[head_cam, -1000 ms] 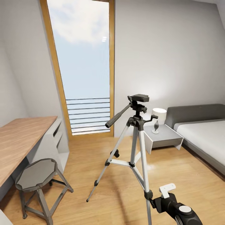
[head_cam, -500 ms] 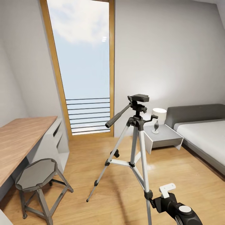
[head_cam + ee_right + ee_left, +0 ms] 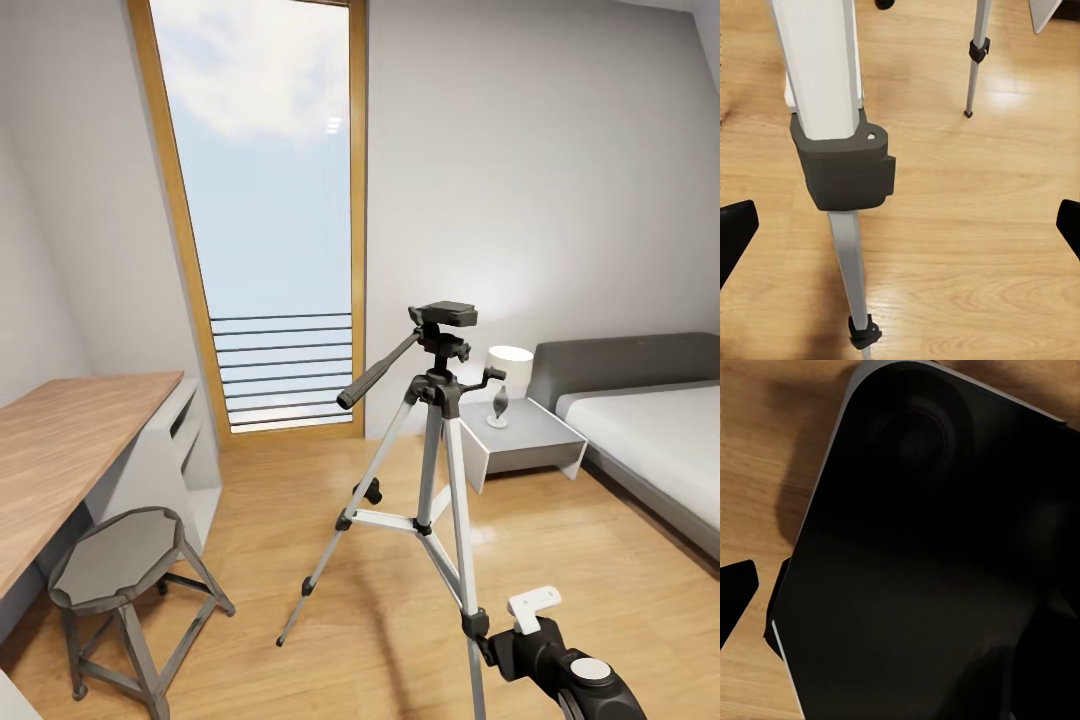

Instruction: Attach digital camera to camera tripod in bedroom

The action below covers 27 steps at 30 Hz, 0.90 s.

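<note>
Your camera tripod point(image 3: 437, 470) stands mid-floor between the wooden surface point(image 3: 60, 450) and bed point(image 3: 650, 430). Your right hand point(image 3: 900, 225) hangs wide and empty beside its near leg; bumping that could topple it.

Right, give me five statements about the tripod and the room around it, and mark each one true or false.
1. The camera tripod stands on the wood floor with its legs spread. True.
2. A digital camera sits on the tripod's head. False: the mounting plate on top is bare.
3. A white lamp stands on the bedside table next to the bed. True.
4. The stool stands to the right of the tripod. False: it is at the left, by the desk.
5. The right tool is clamped on a tripod leg. False: its fingertips sit wide apart, the leg free between them.
</note>
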{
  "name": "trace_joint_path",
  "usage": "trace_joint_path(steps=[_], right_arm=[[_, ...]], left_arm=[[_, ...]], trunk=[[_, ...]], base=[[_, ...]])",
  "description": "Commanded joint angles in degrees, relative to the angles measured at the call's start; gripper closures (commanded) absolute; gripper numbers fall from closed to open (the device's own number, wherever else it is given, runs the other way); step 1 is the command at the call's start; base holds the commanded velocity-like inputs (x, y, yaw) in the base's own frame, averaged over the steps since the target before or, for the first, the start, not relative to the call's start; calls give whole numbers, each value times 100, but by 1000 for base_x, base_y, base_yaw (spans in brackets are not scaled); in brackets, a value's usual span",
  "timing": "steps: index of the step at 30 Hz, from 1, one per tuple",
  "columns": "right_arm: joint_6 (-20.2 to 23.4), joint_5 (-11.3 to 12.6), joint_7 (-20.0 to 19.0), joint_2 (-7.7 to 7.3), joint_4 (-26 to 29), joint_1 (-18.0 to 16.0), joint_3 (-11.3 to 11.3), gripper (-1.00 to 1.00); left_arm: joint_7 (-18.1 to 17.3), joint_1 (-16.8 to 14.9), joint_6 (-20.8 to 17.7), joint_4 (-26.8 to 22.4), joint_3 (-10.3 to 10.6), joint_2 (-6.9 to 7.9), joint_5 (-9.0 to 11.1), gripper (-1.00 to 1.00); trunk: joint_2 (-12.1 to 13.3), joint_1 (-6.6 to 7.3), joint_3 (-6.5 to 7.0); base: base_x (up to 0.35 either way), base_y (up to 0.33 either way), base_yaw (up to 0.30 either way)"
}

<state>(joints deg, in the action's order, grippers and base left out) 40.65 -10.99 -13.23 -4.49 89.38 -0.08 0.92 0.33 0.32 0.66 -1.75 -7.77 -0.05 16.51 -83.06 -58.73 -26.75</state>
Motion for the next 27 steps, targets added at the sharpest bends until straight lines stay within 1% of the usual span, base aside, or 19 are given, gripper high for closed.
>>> trace_joint_path(steps=[1,8,16,21,22,24,27], right_arm=[[21,-61,-40,3,9,-1,4,-100],[8,-61,-40,46,9,-1,4,-100],[-18,-68,-40,45,30,-41,12,-100],[35,-65,-41,45,29,-339,13,-100],[180,-66,-43,49,27,-634,13,-100],[312,-63,-46,73,27,-826,13,-100],[455,-62,-47,134,27,-1014,13,-100]], left_arm=[[3,3,6,-8,-40,2,2,-100],[2,3,7,-9,-40,5,2,-100],[2,3,7,-10,-40,11,2,-100],[3,3,5,-10,-40,14,2,-100],[2,3,7,-10,-40,14,2,-100],[2,3,6,-10,-40,14,2,-100],[2,3,5,-9,-40,14,2,-100]], trunk=[[-2,0,-4],[-2,0,-4],[-2,0,-4],[-2,0,-4],[-2,0,-4],[-2,0,-4],[-2,0,-4]], base=[[0,0,0],[0,0,0],[0,0,0],[0,0,0],[0,0,0],[0,0,0],[0,0,0]])
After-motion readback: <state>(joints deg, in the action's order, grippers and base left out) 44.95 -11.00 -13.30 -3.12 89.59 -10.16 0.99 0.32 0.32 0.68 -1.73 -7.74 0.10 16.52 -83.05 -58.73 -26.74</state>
